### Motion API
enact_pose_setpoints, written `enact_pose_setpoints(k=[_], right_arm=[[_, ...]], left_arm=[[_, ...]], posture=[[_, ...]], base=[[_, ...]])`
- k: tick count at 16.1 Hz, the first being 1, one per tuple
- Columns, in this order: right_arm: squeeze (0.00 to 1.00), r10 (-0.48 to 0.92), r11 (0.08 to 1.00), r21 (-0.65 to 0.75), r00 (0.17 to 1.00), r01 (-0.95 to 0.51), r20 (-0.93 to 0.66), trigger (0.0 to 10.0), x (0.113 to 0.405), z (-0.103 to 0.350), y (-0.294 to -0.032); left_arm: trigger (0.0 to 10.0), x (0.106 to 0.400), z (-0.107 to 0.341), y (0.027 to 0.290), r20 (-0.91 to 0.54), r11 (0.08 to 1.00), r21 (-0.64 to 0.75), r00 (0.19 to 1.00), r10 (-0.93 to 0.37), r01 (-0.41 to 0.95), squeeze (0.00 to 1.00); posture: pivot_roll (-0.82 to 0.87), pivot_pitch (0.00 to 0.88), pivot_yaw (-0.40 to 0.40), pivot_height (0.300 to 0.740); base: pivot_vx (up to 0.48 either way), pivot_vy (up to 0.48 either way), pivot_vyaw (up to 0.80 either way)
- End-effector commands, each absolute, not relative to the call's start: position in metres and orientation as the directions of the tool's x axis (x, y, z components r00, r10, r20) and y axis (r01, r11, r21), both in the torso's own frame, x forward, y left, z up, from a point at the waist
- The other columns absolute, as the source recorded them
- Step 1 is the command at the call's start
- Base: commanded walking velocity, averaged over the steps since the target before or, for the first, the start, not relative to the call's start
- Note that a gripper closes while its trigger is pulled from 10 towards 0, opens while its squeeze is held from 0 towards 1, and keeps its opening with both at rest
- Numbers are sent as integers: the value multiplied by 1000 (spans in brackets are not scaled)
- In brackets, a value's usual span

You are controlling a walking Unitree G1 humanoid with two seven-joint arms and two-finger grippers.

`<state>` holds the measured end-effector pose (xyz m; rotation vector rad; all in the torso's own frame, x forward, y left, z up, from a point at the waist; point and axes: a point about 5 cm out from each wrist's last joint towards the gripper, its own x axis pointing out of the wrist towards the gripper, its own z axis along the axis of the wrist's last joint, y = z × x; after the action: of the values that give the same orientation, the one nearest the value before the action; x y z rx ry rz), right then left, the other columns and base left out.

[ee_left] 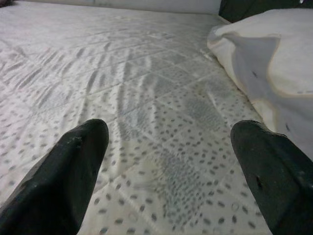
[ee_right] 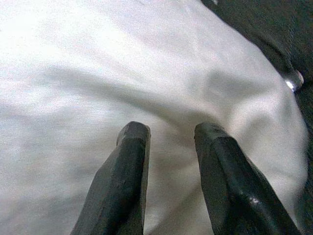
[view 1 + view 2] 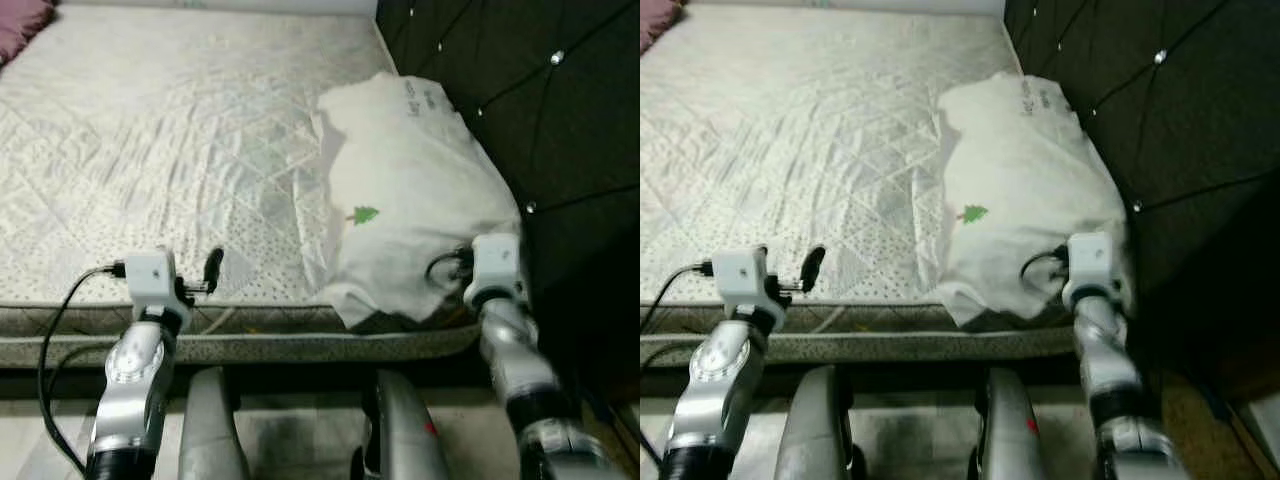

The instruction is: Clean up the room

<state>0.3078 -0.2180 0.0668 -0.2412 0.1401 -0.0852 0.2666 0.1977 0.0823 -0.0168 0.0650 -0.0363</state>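
Right claw (image 2: 171,134), nearly closed but gripping nothing, presses the soft, light white pillow (image 3: 410,190) ahead, best pinched at its near corner; left claw (image 1: 168,142) gapes.

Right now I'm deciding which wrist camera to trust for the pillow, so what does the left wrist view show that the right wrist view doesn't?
The left wrist view alone has the quilted, dotted mattress stretching ahead, seen between the left gripper's widely spread fingers, with the pillow off to one side. The right wrist view alone has the right gripper, its fingers close together and pressed against the fabric, with the dark tufted headboard and one of its shiny studs beside it. Both share the white pillow.
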Motion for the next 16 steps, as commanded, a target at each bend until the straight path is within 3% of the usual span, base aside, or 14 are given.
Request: enact_pose_setpoints(k=[1, 6, 8, 12, 13, 14, 16], right_arm=[[1000, -53, 965, -259, 998, 41, -39, 10000, 305, 83, -214], [1000, -12, 993, -113, 999, 16, 38, 10000, 271, 92, -192], [1000, 99, 995, -4, 995, -99, -1, 10000, 263, 87, -171], [1000, 225, 973, 53, 974, -225, -2, 10000, 263, 94, -156], [816, 237, 971, 40, 971, -237, 4, 10000, 264, 97, -153], [0, 236, 971, 37, 972, -236, 3, 10000, 264, 98, -152], [0, 224, 974, 40, 975, -224, 1, 10000, 267, 99, -152]], left_arm=[[10000, 265, 88, 199, -53, 1000, -4, 998, -29, 28, 0], [10000, 244, 79, 199, -102, 999, -52, 995, 5, -10, 0], [10000, 246, 82, 188, -95, 998, -66, 995, -31, 25, 0], [10000, 246, 83, 188, -91, 998, -52, 995, -27, 23, 0], [10000, 245, 81, 191, -99, 999, -45, 995, -16, 12, 0], [10000, 244, 80, 192, -105, 999, -40, 994, -10, 6, 0], [10000, 243, 80, 192, -110, 999, -35, 994, -12, 8, 0]], posture=[[19, 50, -75, 574], [11, 71, -45, 574], [10, 63, -40, 574], [14, 67, -49, 596], [13, 70, -49, 605], [14, 74, -50, 615], [23, 84, -49, 639]], base=[[0, 0, 0], [0, 0, 0], [0, 0, 0], [0, 0, 0], [0, 0, 0], [0, 0, 0], [0, 0, 0]])
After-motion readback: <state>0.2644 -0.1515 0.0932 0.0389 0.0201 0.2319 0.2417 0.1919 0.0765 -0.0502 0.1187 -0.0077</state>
